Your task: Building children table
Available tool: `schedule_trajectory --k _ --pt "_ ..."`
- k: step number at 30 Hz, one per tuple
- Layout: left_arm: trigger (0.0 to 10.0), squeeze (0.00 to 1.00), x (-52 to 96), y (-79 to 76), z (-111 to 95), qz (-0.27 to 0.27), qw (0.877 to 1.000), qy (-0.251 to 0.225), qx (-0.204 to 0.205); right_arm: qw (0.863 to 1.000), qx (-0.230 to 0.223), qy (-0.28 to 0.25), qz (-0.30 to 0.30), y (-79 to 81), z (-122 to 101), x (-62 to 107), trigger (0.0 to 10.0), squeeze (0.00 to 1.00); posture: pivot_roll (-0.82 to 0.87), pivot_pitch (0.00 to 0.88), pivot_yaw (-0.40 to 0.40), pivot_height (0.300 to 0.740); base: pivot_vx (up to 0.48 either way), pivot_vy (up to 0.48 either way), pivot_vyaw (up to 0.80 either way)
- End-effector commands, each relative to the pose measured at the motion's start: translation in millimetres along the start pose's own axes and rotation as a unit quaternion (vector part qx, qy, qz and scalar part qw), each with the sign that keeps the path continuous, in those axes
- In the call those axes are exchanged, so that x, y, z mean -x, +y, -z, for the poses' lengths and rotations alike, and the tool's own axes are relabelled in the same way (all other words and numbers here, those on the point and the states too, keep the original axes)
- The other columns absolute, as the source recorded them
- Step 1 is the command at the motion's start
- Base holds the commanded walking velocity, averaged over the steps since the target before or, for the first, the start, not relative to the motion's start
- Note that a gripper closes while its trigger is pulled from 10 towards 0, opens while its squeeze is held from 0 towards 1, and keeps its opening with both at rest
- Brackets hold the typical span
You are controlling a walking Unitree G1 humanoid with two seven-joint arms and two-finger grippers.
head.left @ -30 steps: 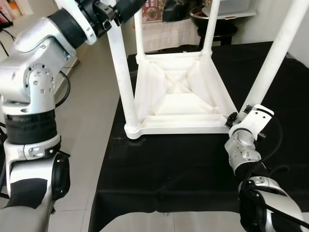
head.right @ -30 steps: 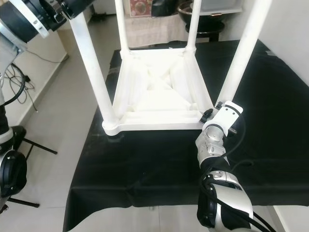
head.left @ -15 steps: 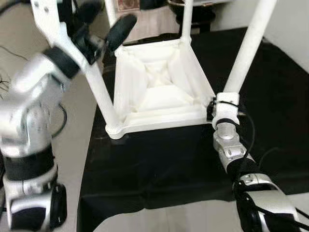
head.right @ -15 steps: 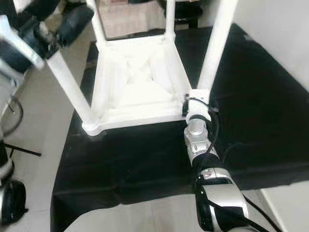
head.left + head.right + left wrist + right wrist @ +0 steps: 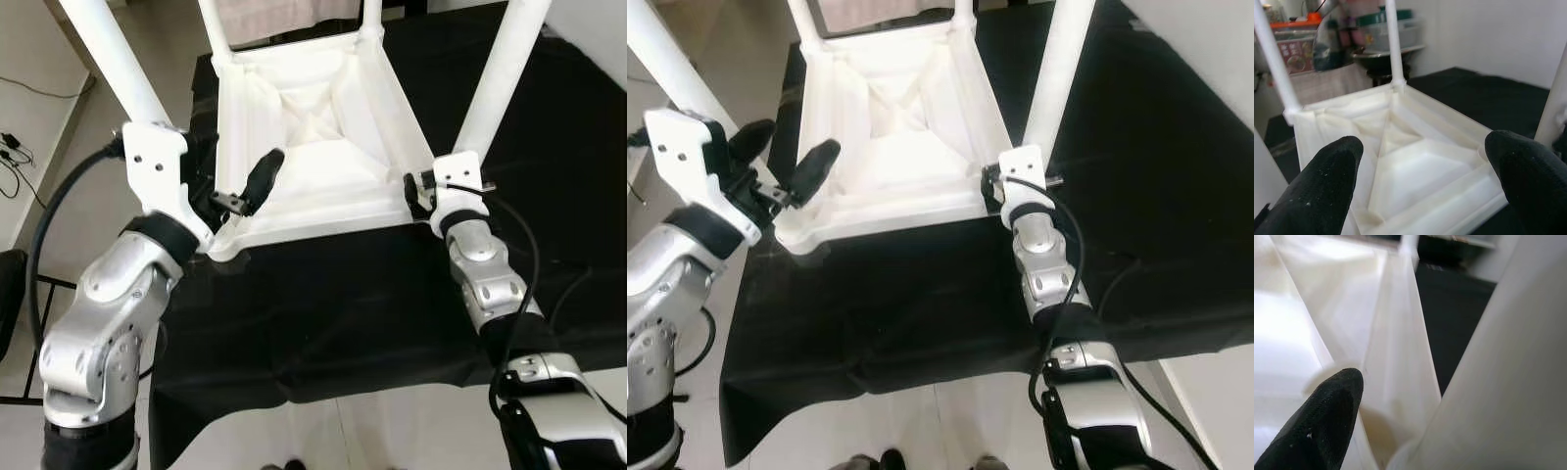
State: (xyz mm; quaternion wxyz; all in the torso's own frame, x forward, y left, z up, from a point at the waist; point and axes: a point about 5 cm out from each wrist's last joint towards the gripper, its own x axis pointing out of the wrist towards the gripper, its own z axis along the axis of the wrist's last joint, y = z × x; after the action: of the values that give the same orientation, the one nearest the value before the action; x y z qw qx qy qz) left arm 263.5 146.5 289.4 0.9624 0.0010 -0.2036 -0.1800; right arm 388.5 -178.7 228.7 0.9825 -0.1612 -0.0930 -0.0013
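- The left gripper [image 5: 784, 168] hovers at the near-left corner of the upturned white children's table [image 5: 313, 127], its two black fingers [image 5: 1327, 186] spread wide and holding nothing.
- The left wrist view looks between those parted fingers into the ribbed underside of the tabletop; it also takes in two far legs and cluttered shelves beyond, which the head views cut off.
- The table lies top-down on a black cloth [image 5: 343, 313], its four white legs [image 5: 502, 73] pointing up.
- The right gripper [image 5: 423, 189] sits at the base of the near-right leg, at the table's corner.
- The right wrist view gives one black finger [image 5: 1317, 426] beside that leg; whether the fingers clamp the leg cannot be told.
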Motion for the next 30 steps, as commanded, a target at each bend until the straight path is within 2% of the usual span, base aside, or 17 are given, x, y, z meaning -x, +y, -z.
schedule_trajectory --k 1,3,5,6,8,9,10,12,17,19,23,30 --pt "10.0 0.0 4.4 -3.7 1.8 0.0 1.0 0.004 -0.008 0.998 -0.009 -0.047 -0.038 12.5 -26.6 -4.3 10.0 0.0 -0.01 0.183 0.099 0.74 0.0 0.0 0.0" --pt "10.0 0.0 4.4 -3.7 1.8 0.0 1.0 0.004 -0.008 0.998 -0.009 -0.047 -0.038 12.5 -26.6 -4.3 10.0 0.0 -0.01 0.183 0.099 0.74 0.0 0.0 0.0" --pt "10.0 0.0 13.9 -12.5 13.2 0.0 0.999 0.021 -0.025 0.992 -0.027 -0.114 -0.045 -3.8 -71.8 -10.1 10.0 0.0 -0.01 0.174 0.091 0.74 0.0 0.0 0.0" --pt "10.0 0.0 13.9 -12.5 13.2 0.0 0.999 0.021 -0.025 0.992 -0.027 -0.114 -0.045 -3.8 -71.8 -10.1 10.0 0.0 -0.01 0.174 0.091 0.74 0.0 0.0 0.0" --pt "10.0 0.0 19.4 -16.6 21.1 -0.01 0.999 0.03 -0.025 0.986 -0.028 -0.162 -0.037 -23.4 -105.3 -13.0 10.0 0.0 -0.01 0.166 0.084 0.74 0.0 0.0 0.0" --pt "10.0 0.0 19.4 -16.6 21.1 -0.01 0.999 0.03 -0.025 0.986 -0.028 -0.162 -0.037 -23.4 -105.3 -13.0 10.0 0.0 -0.01 0.166 0.084 0.74 0.0 0.0 0.0" --pt "10.0 0.0 22.6 -18.3 24.8 -0.017 0.999 0.036 -0.025 0.982 -0.022 -0.183 -0.037 -33.1 -121.1 -12.9 10.0 0.0 -0.01 0.159 0.08 0.74 0.0 0.0 0.0" --pt "10.0 0.0 23.7 -19.1 25.6 -0.02 0.999 0.037 -0.026 0.982 -0.019 -0.186 -0.039 -35.3 -124.9 -12.4 10.0 0.0 -0.01 0.159 0.08 0.74 0.0 0.0 0.0" --pt "10.0 0.0 31.4 -19.2 32.8 -0.042 0.997 0.049 -0.041 0.975 -0.008 -0.22 -0.039 -50.5 -160.3 -11.9 10.0 0.0 -0.02 0.147 0.069 0.74 0.0 0.0 0.0" --pt "10.0 0.0 32.5 -19.1 34.2 -0.045 0.997 0.051 -0.042 0.974 -0.009 -0.224 -0.04 -52.2 -165.6 -11.8 10.0 0.0 -0.02 0.147 0.069 0.74 0.0 0.0 0.0" --pt "10.0 0.0 37.7 -20.1 39.9 -0.061 0.995 0.055 -0.049 0.972 -0.012 -0.234 -0.026 -66.3 -189.6 -12.8 10.0 0.0 -0.03 0.14 0.057 0.74 0.0 0.0 0.0" --pt "10.0 0.0 40.4 -17.1 41.2 -0.085 0.993 0.052 -0.059 0.979 -0.027 -0.202 0.007 -81.0 -198.4 -18.9 10.0 0.0 -0.04 0.134 0.044 0.74 0.0 0.0 0.0"
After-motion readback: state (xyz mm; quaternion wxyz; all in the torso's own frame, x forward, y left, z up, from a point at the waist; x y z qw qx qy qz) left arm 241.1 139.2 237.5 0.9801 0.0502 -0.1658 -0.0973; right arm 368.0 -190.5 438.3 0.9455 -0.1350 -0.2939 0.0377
